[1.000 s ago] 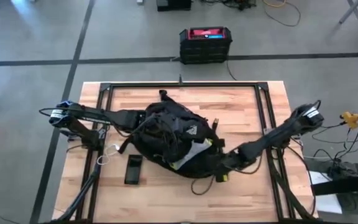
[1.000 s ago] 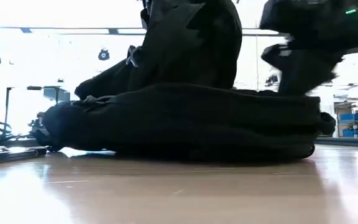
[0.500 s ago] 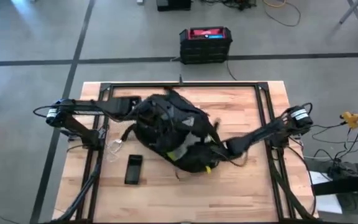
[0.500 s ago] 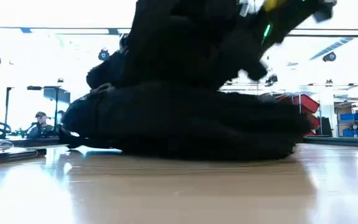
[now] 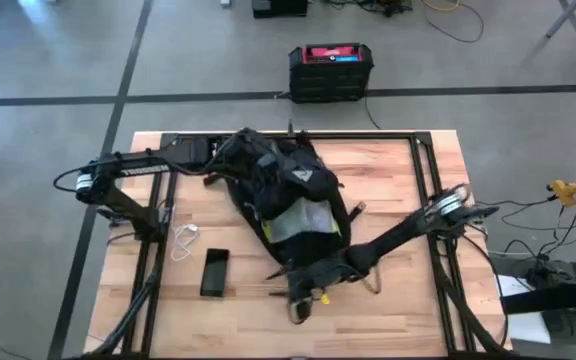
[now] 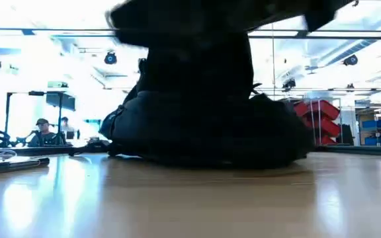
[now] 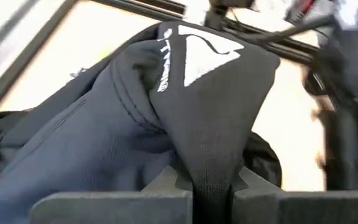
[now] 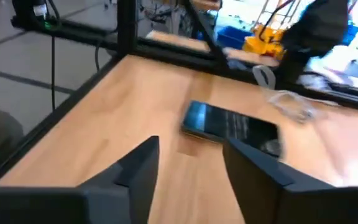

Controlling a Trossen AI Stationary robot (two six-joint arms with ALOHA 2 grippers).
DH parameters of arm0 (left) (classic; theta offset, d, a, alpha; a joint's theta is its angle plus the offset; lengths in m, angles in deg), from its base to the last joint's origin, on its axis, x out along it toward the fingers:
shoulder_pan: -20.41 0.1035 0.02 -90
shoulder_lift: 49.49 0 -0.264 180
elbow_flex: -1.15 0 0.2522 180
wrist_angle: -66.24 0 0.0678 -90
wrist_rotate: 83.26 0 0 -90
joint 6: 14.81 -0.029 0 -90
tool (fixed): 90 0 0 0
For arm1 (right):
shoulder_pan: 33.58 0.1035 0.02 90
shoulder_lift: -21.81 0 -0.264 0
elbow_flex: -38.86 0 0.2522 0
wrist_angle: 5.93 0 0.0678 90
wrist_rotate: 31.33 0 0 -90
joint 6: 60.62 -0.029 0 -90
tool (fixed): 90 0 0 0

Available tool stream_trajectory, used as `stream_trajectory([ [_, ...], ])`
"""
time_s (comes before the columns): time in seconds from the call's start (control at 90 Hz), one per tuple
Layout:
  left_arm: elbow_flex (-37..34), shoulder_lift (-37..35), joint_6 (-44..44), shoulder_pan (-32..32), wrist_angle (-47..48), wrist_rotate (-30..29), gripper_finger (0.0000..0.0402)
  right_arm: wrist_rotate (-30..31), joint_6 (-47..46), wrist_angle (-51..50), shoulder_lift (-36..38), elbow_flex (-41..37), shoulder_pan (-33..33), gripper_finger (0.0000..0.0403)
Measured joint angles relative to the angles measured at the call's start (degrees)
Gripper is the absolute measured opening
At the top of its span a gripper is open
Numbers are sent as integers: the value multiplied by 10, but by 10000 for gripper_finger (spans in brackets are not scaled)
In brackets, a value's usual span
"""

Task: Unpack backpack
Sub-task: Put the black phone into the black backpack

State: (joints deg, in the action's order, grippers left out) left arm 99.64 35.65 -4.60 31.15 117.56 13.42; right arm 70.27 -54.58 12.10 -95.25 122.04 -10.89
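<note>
Since a moment ago the backpack (image 5: 286,195) has moved toward the table's (image 5: 408,310) far-left part. The left gripper (image 7: 212,186) stays clamped on its fabric; the right gripper (image 8: 188,163) is apart, empty, near the phone (image 8: 232,129).

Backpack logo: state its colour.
Pale, near white, a triangle on the black backpack; the logo shows best in the left wrist view.

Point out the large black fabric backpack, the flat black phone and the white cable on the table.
Large black fabric backpack (image 5: 286,195): high view, its pale-logo upper panel.
Flat black phone (image 5: 214,272): high view, middle of its face.
White cable (image 5: 184,240): high view, its loop beside the phone.
</note>
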Motion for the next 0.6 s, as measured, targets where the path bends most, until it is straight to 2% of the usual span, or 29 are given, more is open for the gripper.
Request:
stream_trajectory([
  [0.178,3,0,17,45,24,-21,0,-1,7,-52,-156,196,-11,202],
  [0.378,3,0,18,73,41,-28,0,0,-31,-123,-280,394,-36,225],
  [0.6,1,0,11,79,41,-33,0,28,-99,-241,-395,565,-61,214],
])
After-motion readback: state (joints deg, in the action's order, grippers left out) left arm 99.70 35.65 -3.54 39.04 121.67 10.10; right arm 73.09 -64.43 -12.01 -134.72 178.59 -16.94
